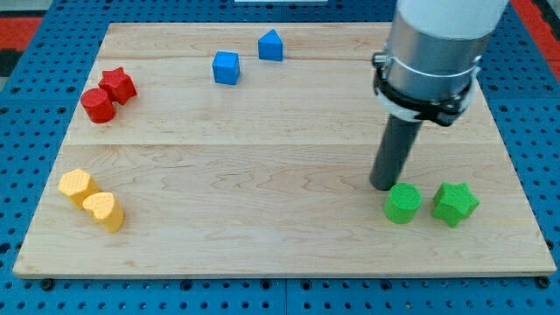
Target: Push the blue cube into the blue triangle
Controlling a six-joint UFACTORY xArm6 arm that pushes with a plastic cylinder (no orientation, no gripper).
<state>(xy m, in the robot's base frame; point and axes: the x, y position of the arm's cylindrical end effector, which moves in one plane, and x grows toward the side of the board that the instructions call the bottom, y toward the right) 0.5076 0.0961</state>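
Note:
The blue cube (pixel 226 67) sits near the view's top, left of centre. The blue triangle (pixel 270 45) lies just up and to the right of it, with a small gap between them. My tip (pixel 382 185) rests on the board at the view's lower right, far from both blue blocks. It stands right beside the upper left edge of the green cylinder (pixel 402 204).
A green star (pixel 455 204) lies right of the green cylinder. A red star (pixel 117 85) and a red cylinder (pixel 98 106) sit together at the upper left. Two yellow blocks (pixel 76 185) (pixel 104 211) lie at the lower left. The wooden board (pixel 262 175) ends in blue pegboard.

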